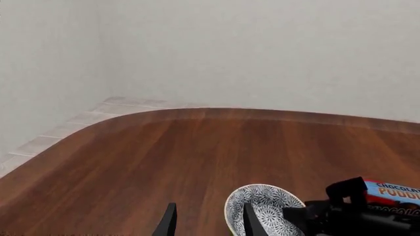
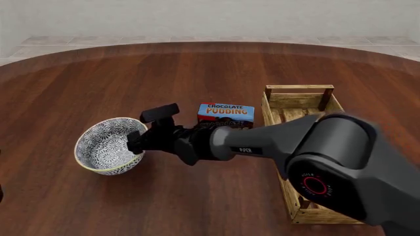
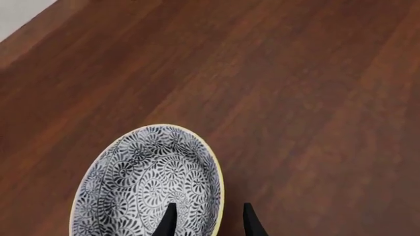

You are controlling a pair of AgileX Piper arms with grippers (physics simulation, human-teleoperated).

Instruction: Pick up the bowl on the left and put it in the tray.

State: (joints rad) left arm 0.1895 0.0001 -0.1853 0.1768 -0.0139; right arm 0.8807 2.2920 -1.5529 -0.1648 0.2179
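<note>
Right wrist view: right gripper [image 3: 206, 221] jaws open, straddling bowl [image 3: 141, 187] rim; left wrist view: left gripper [image 1: 206, 221] jaws open; front view: tray [image 2: 308, 147] at bowl's 3 o'clock on desk [image 2: 196, 69].

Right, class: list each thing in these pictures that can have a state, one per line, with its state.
Round blue-grey and white floral ceramic bowl: tilted on the table, empty, rim between the right gripper's fingers.
Long light-wood slatted tray: on the table, visible part empty.
Blue chocolate pudding box: on the table, closed.
Right gripper: open, straddling the bowl's rim.
Left gripper: open, holding nothing.
</note>
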